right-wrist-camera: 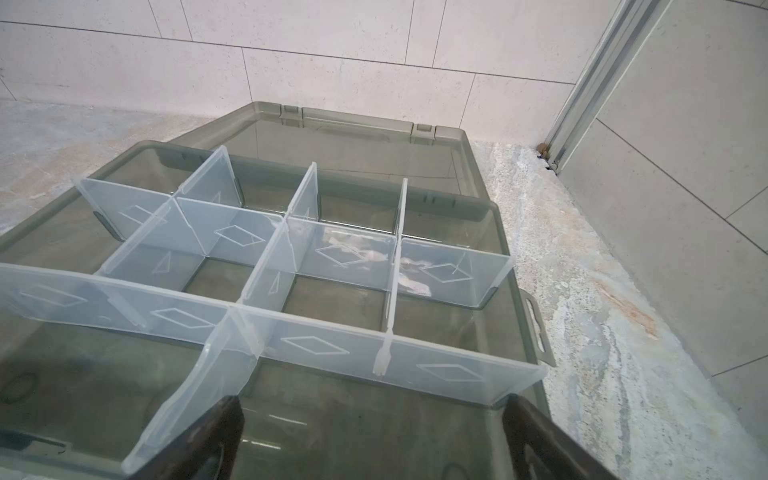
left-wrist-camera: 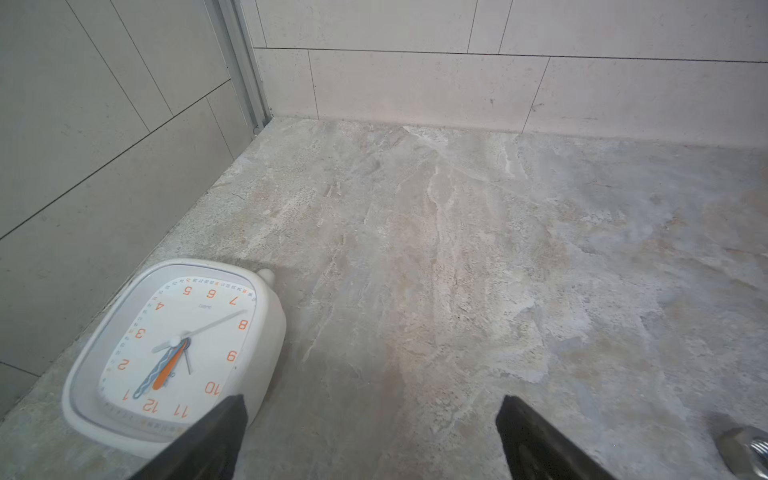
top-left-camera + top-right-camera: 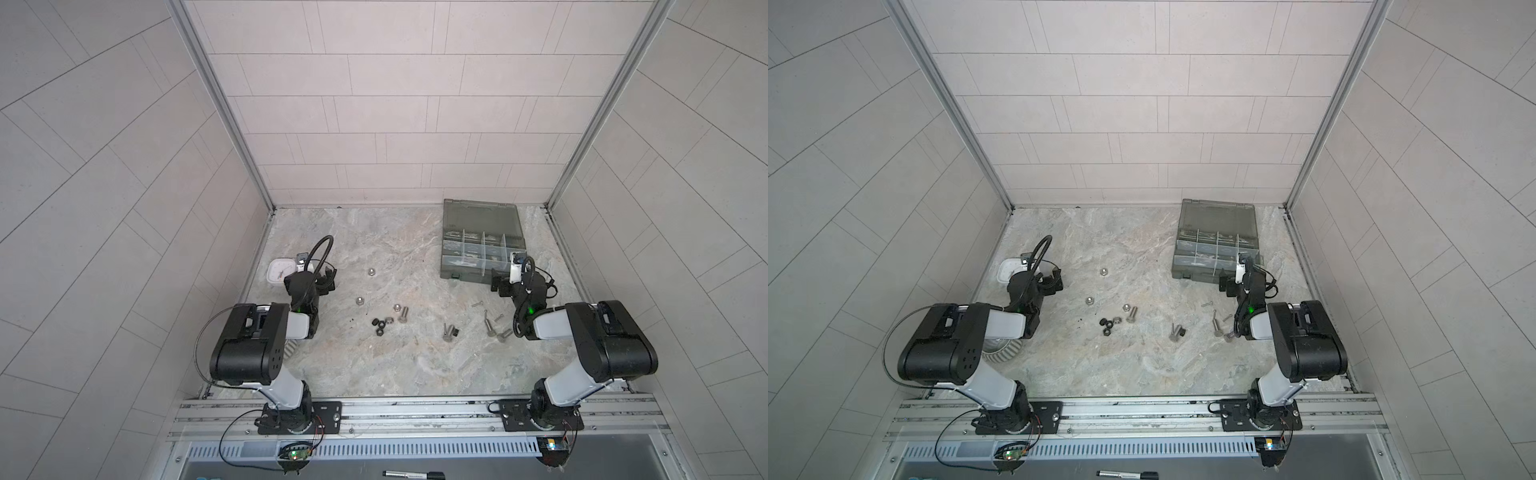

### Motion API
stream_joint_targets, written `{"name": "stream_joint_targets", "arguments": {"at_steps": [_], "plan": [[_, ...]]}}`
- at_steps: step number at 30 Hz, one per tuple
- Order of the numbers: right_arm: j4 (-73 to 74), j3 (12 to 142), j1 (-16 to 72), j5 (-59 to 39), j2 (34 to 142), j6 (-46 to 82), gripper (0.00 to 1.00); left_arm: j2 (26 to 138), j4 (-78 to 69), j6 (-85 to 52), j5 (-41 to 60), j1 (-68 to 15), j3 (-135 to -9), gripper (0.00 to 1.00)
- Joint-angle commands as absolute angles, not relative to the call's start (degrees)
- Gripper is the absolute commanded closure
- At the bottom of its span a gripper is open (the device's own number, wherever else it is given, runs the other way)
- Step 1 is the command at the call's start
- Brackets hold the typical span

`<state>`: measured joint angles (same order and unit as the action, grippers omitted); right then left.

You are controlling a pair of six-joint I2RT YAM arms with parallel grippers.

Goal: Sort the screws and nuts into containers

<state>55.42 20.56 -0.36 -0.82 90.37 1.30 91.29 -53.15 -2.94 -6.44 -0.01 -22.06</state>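
With fingers spread wide and empty, our left gripper [image 2: 371, 405] hovers just beside the white clock [image 2: 166, 353]. Our right gripper [image 1: 372, 403], likewise parted and holding nothing, hangs over the organizer case [image 1: 486, 212], ready, we judge, to begin. Its clear-divided compartments [image 1: 332, 299] look empty. The screws [image 3: 489, 326] and nuts [image 3: 379, 323] lie loose on the marble tabletop [image 3: 374, 365] between the arms.

Near the translucent grey-green plastic organizer case [image 3: 478, 216] with glossy clear dividers [image 1: 340, 253], shiny silver metal bolts [image 3: 487, 323] lay on a matt stone-patterned tabletop [image 3: 374, 365].
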Motion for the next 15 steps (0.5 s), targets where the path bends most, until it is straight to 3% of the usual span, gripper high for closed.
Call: {"name": "stream_joint_targets", "arguments": {"at_steps": [1, 15], "plan": [[55.4, 20.9, 0.0, -0.1, 90.4, 0.9, 0.01, 91.1, -53.7, -2.8, -6.6, 0.2, -22.4, 0.0], [55.6, 20.9, 0.0, -0.1, 90.4, 1.1, 0.01, 91.2, -54.1, -2.8, -6.3, 0.3, -22.1, 0.0]]}}
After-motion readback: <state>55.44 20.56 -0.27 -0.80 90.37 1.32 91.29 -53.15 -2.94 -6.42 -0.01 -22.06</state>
